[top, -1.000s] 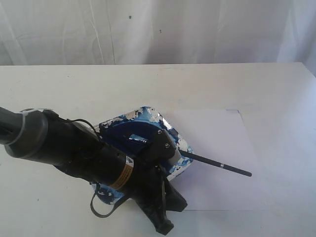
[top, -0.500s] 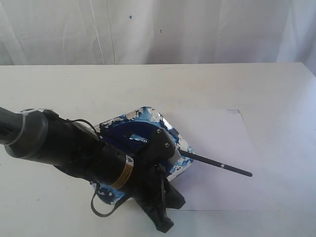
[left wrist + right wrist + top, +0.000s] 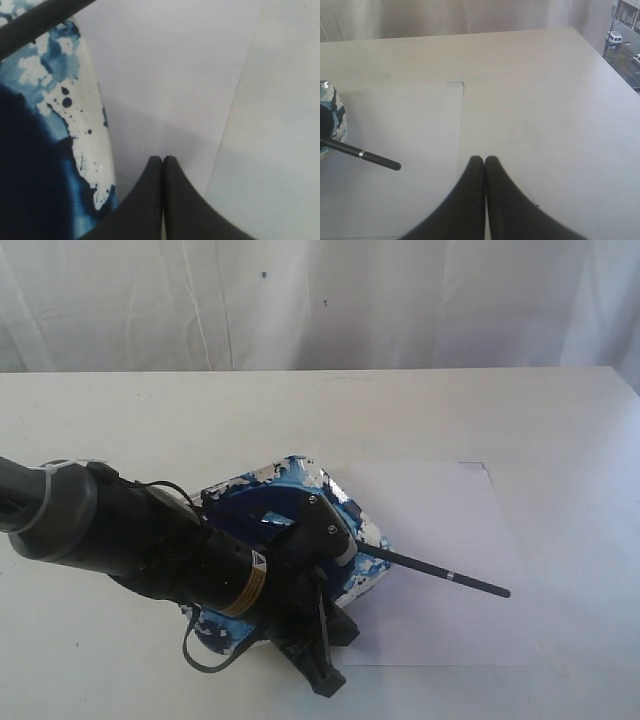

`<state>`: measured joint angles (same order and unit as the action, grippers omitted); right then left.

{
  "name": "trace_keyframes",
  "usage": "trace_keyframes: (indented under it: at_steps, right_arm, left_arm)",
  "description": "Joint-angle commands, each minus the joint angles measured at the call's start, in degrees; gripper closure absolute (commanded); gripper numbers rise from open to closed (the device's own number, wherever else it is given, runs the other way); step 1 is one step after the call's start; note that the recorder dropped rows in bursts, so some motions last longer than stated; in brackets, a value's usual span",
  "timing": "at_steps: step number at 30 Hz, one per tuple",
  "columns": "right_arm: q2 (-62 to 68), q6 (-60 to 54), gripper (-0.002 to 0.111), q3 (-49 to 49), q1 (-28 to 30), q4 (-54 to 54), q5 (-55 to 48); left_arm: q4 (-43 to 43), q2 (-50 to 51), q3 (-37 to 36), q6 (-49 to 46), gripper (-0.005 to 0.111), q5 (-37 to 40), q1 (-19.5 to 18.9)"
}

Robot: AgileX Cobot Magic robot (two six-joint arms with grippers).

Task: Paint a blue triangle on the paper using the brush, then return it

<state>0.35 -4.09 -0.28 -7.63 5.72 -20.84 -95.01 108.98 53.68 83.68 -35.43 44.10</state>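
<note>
The brush (image 3: 440,573) lies with its bristle end on the blue-stained paint dish (image 3: 290,475) and its black handle pointing right over the white paper (image 3: 440,510). No blue triangle shows on the parts of the paper in view. My left gripper (image 3: 327,685) is shut and empty, low at the dish's front edge by the paper's near left corner. In the left wrist view its tips (image 3: 162,159) meet over the paper (image 3: 165,65) beside the dish rim (image 3: 92,125). My right gripper (image 3: 484,159) is shut and empty above the table, just beyond the paper's edge (image 3: 405,120), away from the brush (image 3: 365,155).
The left arm's thick black body (image 3: 150,535) lies across the dish's left side and hides most of the paint pool. The off-white table (image 3: 150,420) stretches back to a white curtain (image 3: 320,300). The right arm is outside the exterior view.
My left gripper's tip has drawn slightly back and left at the dish's front edge. The brush, dish and paper have not moved.
</note>
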Motion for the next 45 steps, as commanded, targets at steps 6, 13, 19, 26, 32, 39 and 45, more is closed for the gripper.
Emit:
trace_keyframes:
  at_steps: [6, 13, 19, 26, 32, 39, 45]
  right_arm:
    - [-0.3, -0.2, 0.108, 0.3, 0.4, 0.1, 0.6]
    - [-0.3, -0.2, 0.108, 0.3, 0.4, 0.1, 0.6]
    - [-0.3, -0.2, 0.108, 0.3, 0.4, 0.1, 0.6]
    - [-0.3, -0.2, 0.108, 0.3, 0.4, -0.2, 0.8]
    - [-0.3, -0.2, 0.108, 0.3, 0.4, -0.3, 3.3]
    - [-0.3, -0.2, 0.108, 0.3, 0.4, -0.2, 3.4]
    - [-0.3, -0.2, 0.108, 0.3, 0.4, -0.1, 6.7]
  left_arm:
    - [0.1, -0.4, -0.3, -0.2, 0.107, 0.2, 0.7]
    - [0.1, -0.4, -0.3, -0.2, 0.107, 0.2, 0.7]
    - [0.1, -0.4, -0.3, -0.6, 0.107, 0.2, 0.7]
    - [-1.4, -0.4, -0.3, -1.7, 0.107, -0.9, 0.7]
    - [-2.0, -0.4, -0.3, -1.7, 0.107, -2.5, 0.7]
    - [-1.2, -0.4, -0.3, -3.0, 0.107, -2.4, 0.7]
    - [-1.0, -0.4, -0.3, -4.2, 0.107, -2.4, 0.7]
